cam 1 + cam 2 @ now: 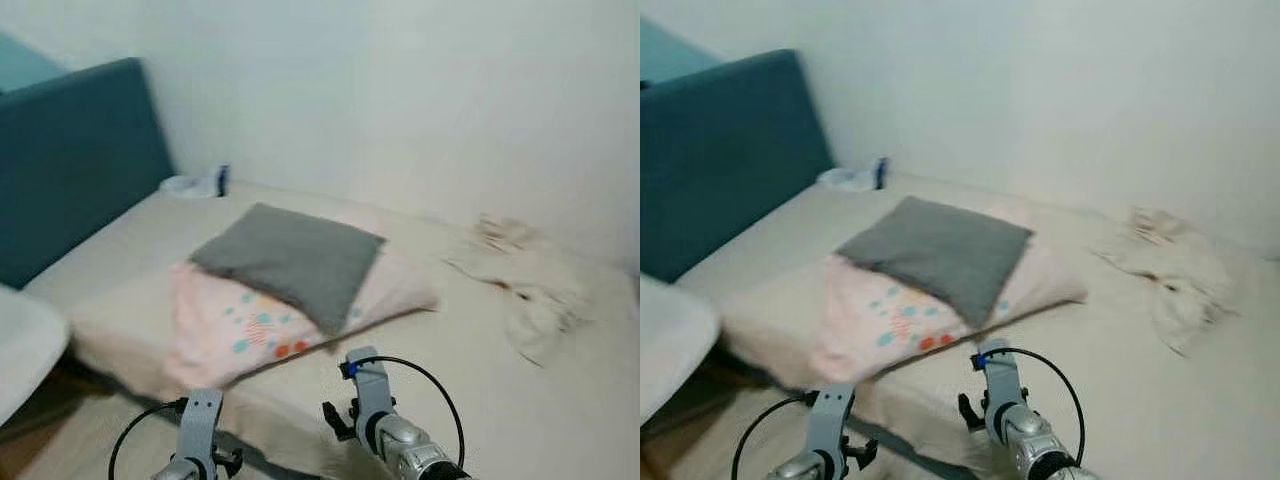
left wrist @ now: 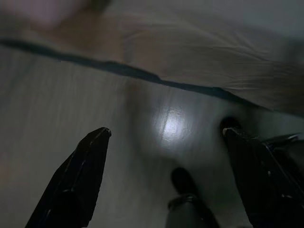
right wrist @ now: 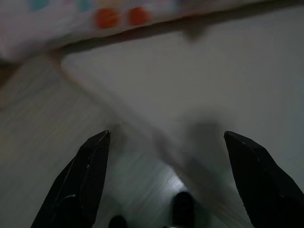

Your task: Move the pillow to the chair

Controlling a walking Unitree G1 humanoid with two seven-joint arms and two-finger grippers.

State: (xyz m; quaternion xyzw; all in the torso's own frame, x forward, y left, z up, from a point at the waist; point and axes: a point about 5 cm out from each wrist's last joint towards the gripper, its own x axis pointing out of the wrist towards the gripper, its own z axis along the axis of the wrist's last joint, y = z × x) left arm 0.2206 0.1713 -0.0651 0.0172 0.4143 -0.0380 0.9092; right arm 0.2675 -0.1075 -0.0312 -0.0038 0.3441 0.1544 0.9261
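Both jaws spread wide, empty: left gripper (image 2: 164, 137), right gripper (image 3: 166, 137). Grey pillow (image 1: 290, 258) atop the patterned pillow (image 1: 250, 330); I'd judge it light, soft; pinch its near corner.

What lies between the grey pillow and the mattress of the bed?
In the left eye view, a pink pillow with coloured dots lies between them: the grey pillow rests on it, and it rests on the bed.

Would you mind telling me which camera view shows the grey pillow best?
The left eye view: the grey pillow lies whole and unobstructed atop the pink dotted pillow. The right eye view shows it equally complete. The right wrist view catches the dotted pillow's edge, not the grey one.
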